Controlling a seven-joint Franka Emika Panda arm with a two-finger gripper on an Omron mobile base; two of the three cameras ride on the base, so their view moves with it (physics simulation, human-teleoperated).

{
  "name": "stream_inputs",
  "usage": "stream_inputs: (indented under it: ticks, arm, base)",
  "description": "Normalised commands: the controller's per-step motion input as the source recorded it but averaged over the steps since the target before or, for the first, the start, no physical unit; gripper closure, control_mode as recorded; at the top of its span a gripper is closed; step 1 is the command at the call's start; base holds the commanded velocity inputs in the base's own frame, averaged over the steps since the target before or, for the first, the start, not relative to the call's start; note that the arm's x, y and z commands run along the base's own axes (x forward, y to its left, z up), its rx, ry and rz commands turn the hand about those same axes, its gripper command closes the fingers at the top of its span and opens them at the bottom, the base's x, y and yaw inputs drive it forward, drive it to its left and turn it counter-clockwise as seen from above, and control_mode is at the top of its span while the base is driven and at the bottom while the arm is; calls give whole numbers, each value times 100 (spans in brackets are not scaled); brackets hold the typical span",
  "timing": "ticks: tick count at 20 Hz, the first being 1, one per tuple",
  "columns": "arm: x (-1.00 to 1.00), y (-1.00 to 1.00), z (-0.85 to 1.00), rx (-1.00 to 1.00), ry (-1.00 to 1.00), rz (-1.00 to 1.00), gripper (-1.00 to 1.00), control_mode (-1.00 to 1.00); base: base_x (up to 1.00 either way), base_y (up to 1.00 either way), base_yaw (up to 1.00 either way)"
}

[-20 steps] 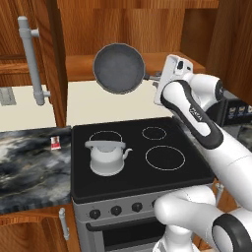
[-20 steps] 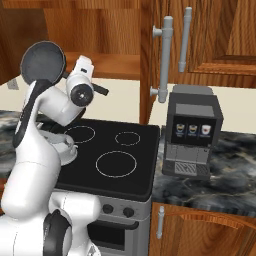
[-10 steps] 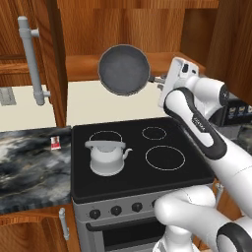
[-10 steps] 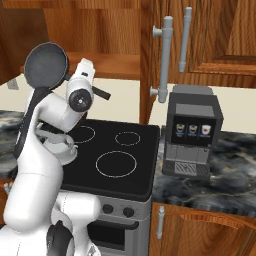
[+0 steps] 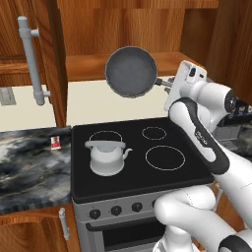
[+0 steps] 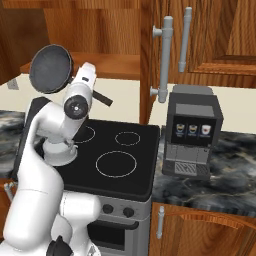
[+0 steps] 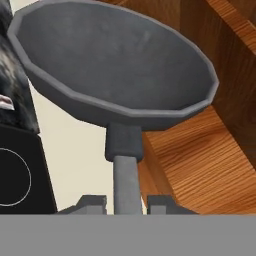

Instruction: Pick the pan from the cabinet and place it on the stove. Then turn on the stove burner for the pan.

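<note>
1. You have the gripper (image 7: 127, 202) clamped on the thin handle of the pan (image 5: 131, 72), one fingertip on each side of it.
2. Your pan hangs in the air in front of the open cabinet (image 5: 147, 29), tipped on edge so its dark inside faces the left base view.
3. Below it you see the stove (image 5: 133, 172), with a white kettle (image 5: 105, 156) on the front left ring.
4. A black coffee machine (image 6: 192, 131) stands on the counter to the right of the stove.

White kettle (image 5: 106, 156) on black stove (image 5: 138, 182)
</note>
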Motion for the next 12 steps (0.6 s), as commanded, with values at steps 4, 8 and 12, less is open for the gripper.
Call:
stream_inputs:
  ticks: [4,8,12]
  arm:
    - [-25,0,-17,-3,12,-3,100,-100]
    - [-31,0,-24,-5,19,-7,100,-100]
    - [-27,-10,-29,0,28,-10,100,-100]
  base:
    - [0,0,0]
    - [0,0,0]
    - [0,0,0]
